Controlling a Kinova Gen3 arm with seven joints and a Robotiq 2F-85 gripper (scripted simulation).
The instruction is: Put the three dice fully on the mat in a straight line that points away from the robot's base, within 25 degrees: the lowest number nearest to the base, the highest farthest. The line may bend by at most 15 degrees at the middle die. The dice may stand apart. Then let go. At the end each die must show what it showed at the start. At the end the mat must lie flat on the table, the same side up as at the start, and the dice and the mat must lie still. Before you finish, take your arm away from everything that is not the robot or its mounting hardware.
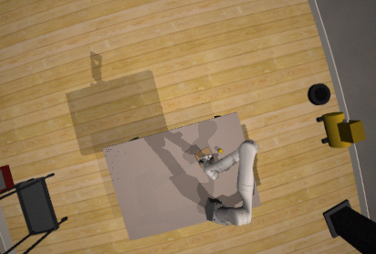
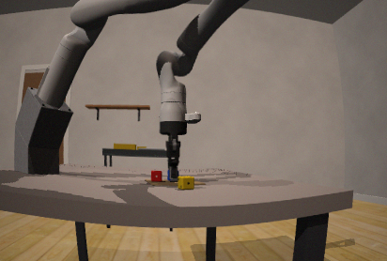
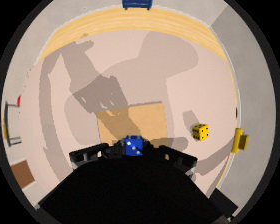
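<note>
The tan mat lies flat on the table. My gripper points down, shut on the blue die, with a fingertip at each side of it. The blue die is low over or on the mat; light pips show on its upper face. The red die appears to stand on the mat, on the base side of the gripper, with one pip on its visible side; the wrist view hides it. The yellow die stands on the table beside the mat.
The grey-pink table carries the robot's base at one end. The arm's shadow falls across the table and part of the mat. The table's far edge shows beyond the mat in the wrist view.
</note>
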